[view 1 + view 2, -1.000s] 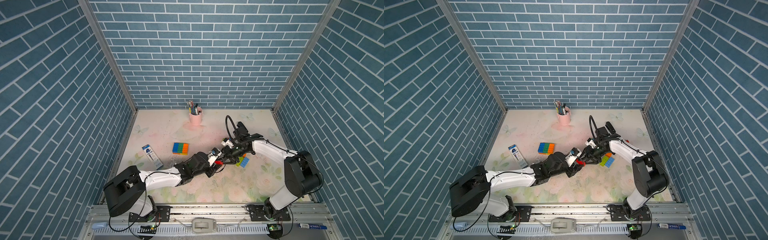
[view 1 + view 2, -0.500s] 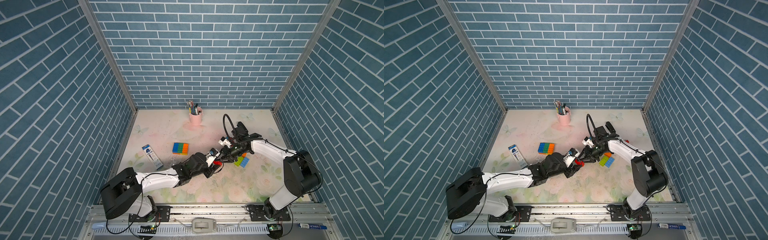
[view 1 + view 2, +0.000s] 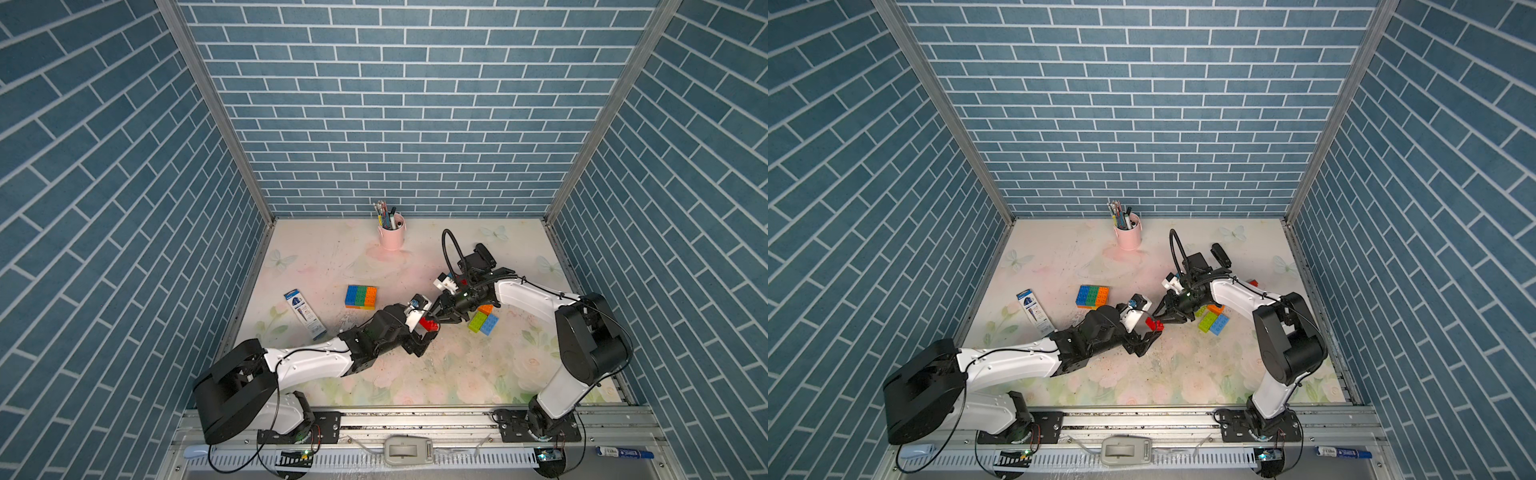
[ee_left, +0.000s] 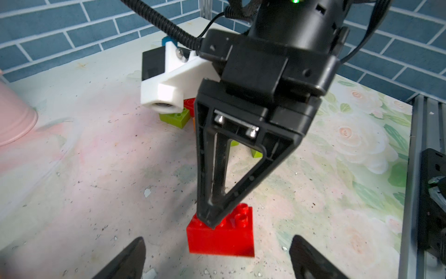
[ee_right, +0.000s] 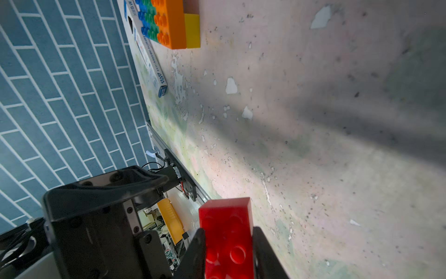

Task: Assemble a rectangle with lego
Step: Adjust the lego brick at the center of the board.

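Now we see the right claw clamped on a red brick near the middle of the flowered table
Its two fingers pinch the brick's sides in the right wrist view; the brick is held clear of the table. The left claw faces it with fingers spread wide, one tip on either side of the brick, holding nothing. In a top view a joined block of blue, green and orange on yellow lies well apart, and loose lime, blue and orange bricks sit near the right claw
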Available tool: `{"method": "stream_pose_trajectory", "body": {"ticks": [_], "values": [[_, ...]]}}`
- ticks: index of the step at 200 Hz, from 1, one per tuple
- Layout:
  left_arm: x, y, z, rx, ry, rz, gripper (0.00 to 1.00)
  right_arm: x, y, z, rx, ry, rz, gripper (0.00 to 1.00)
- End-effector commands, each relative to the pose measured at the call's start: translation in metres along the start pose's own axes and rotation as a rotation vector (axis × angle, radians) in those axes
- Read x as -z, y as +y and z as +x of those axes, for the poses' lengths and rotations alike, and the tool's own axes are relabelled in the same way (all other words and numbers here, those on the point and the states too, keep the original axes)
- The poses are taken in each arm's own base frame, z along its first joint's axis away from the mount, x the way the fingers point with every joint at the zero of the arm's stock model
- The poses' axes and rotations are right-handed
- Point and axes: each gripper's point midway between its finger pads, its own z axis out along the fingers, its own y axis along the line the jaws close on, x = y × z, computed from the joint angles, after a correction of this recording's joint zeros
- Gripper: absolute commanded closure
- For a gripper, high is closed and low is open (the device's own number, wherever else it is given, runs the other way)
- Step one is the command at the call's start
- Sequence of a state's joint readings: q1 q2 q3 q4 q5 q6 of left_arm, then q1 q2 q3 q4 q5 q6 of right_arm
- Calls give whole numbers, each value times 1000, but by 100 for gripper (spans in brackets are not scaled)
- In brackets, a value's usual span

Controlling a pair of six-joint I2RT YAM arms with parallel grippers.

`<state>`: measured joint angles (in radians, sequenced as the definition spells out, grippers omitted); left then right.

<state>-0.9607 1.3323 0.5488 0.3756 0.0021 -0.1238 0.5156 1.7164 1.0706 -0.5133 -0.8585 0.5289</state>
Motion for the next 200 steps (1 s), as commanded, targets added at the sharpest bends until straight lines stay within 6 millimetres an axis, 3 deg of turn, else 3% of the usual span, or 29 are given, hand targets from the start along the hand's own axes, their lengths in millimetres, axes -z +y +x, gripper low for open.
{"method": "stream_pose_trajectory", "body": {"ticks": [1, 40, 57, 91, 130, 165, 188, 200], "values": [[15, 21, 5, 50, -18, -88, 4, -1, -15, -20, -2, -57, 93, 69], [51, 61, 5, 146, -81, -243, 4, -4, -50, -48, 50, -131, 323, 69], [66, 77, 2, 174, -102, -305, 4, -10, -55, -57, 137, -141, 438, 69], [92, 99, -2, 230, -145, -377, 4, -26, -58, -54, 344, -88, 642, 67], [95, 101, -4, 245, -160, -372, 4, -44, -58, -44, 505, -4, 734, 56], [90, 98, -8, 232, -145, -357, 4, -27, -39, -44, 529, -47, 730, 42], [88, 101, -13, 218, -141, -377, 4, 2, -17, -45, 476, -129, 660, 41], [85, 104, -14, 205, -116, -392, 5, 26, -21, -50, 376, -200, 648, 42]]}}
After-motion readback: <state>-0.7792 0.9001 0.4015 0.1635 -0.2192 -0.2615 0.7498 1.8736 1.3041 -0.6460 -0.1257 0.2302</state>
